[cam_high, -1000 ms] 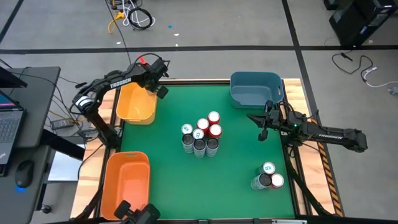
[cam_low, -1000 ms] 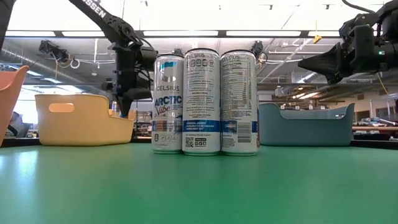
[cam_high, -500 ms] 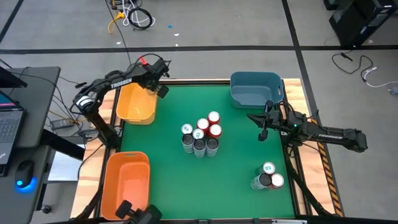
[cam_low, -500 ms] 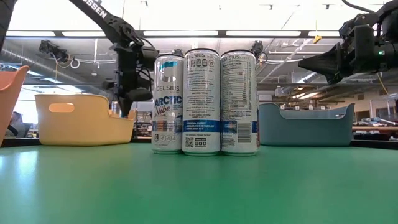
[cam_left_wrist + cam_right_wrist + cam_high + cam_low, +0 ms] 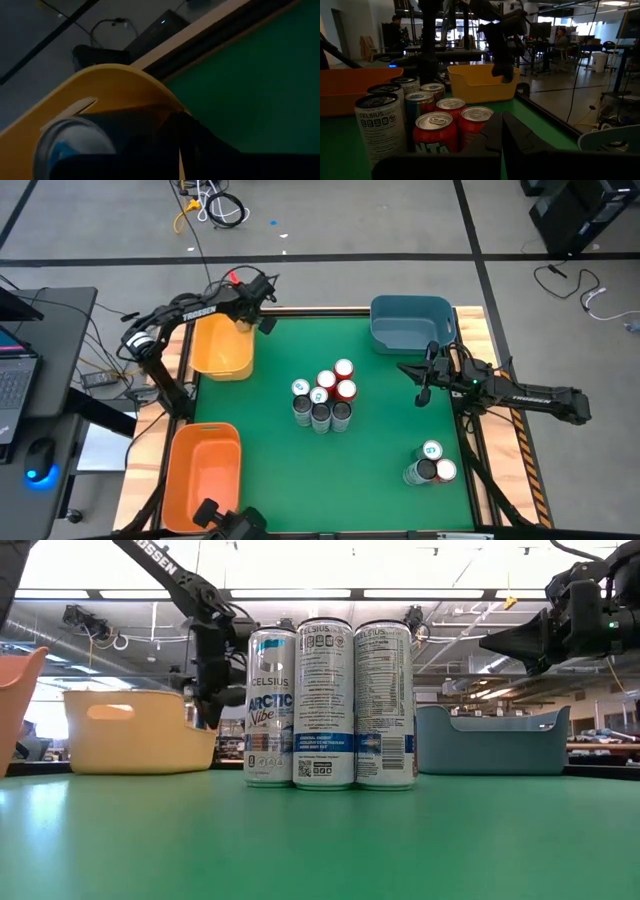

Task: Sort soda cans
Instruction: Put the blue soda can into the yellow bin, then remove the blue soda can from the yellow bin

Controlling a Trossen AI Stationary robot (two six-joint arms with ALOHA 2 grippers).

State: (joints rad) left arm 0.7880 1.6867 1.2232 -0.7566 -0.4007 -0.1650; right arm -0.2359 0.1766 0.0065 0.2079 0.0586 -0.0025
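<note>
You will find the main cluster of red, dark grey and silver metal soda cans [image 5: 322, 398] at the centre of the green table [image 5: 270, 470], with three more at the near right corner. The left gripper [image 5: 262, 321], fingers together, hovers at the yellow plastic bin [image 5: 220, 348]; a silver can top possibly lies there. The right gripper [image 5: 422, 388], fingers together, hangs near the blue bin [image 5: 411, 323].

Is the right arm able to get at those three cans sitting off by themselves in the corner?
Probably yes. The right claw hangs shut over bare green mat, and the three-can group stands on that arm's side of the table with nothing between them. The arm would have to swing sideways toward the near edge.
</note>
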